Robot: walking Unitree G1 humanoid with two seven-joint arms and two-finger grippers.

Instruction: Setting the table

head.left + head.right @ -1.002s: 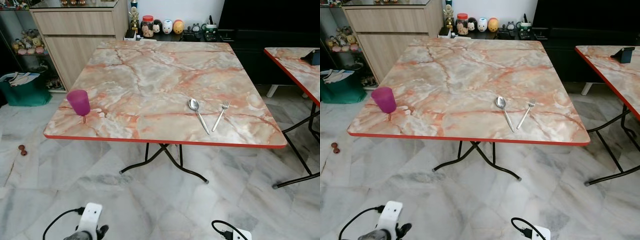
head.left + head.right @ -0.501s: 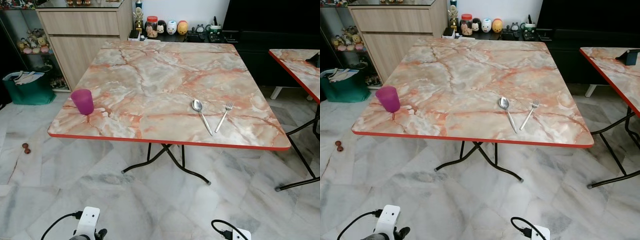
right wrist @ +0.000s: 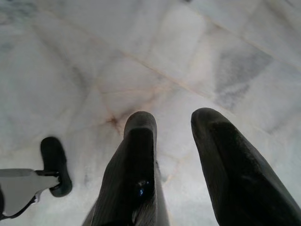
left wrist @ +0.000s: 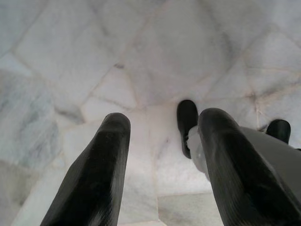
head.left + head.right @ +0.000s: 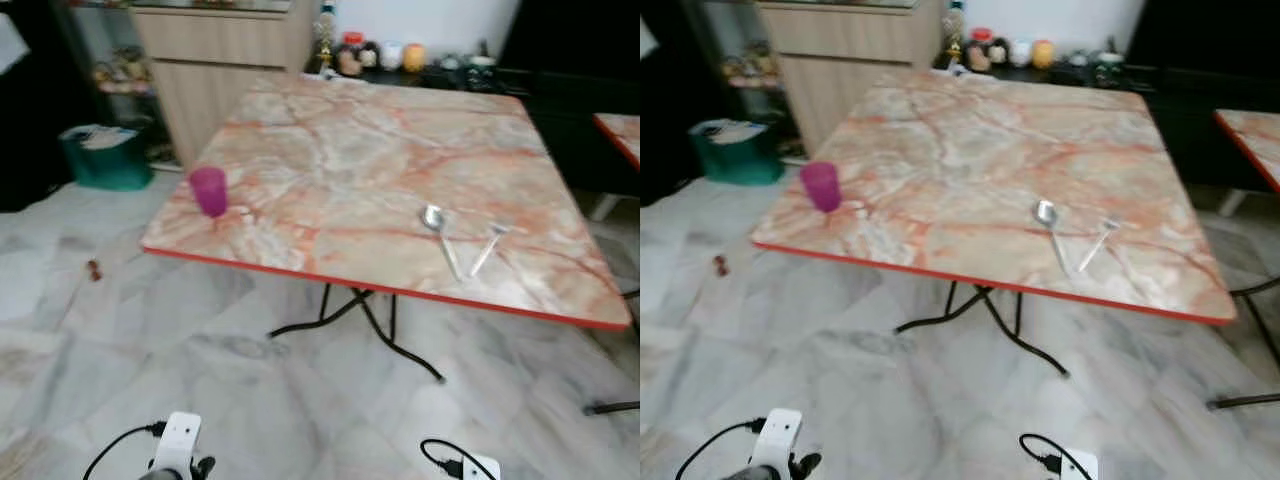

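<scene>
Marble tabletop (image 5: pixel 340 150), view blurred. Purple cup (image 5: pixel 209 190) near its front-left corner; spoon (image 5: pixel 438 232) and fork (image 5: pixel 488 248) side by side toward front-right edge. Left pincer (image 4: pixel 160 155) and right pincer (image 3: pixel 174 150) hang over the floor (image 4: pixel 141 56), fingers apart, holding nothing.

One marble-topped bench (image 5: pixel 330 150) carries three things: one purple cup (image 5: pixel 209 190) at its near left corner, one spoon (image 5: pixel 439 232) and one fork (image 5: pixel 488 247) side by side near its front right edge. A second bench (image 5: pixel 622 135) pokes in to the right. One green bin (image 5: pixel 103 160) stands left of the first bench.
</scene>
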